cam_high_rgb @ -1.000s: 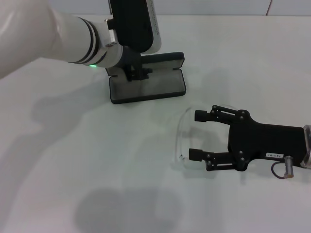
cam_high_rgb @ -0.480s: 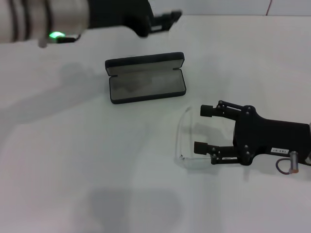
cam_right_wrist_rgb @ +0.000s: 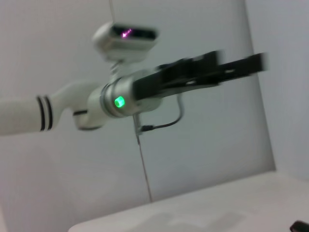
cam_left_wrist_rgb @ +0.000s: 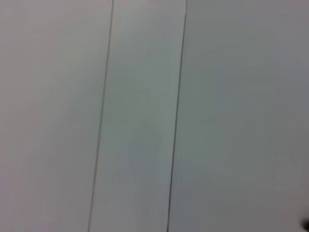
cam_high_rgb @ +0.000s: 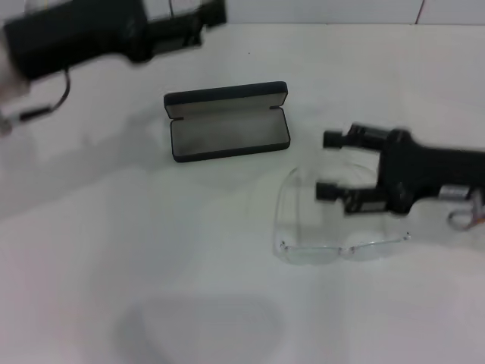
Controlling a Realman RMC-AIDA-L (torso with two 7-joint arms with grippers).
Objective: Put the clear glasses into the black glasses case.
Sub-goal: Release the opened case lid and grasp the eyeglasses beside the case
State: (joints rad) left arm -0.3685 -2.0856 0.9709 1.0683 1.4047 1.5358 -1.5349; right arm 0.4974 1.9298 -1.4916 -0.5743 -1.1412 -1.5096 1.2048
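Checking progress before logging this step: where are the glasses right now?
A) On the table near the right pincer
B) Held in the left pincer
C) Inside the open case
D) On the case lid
A: the glasses lie on the table just below the open right pincer, apart from the open, empty case.

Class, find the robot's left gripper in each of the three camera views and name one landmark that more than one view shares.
Head view: the left gripper is at the top left, raised beyond the open black glasses case.
Left wrist view: not in it; only pale panels with dark seams show.
Right wrist view: the left gripper is at the upper right, before the wall.
Shared landmark: the left arm itself, seen in the head and right wrist views.
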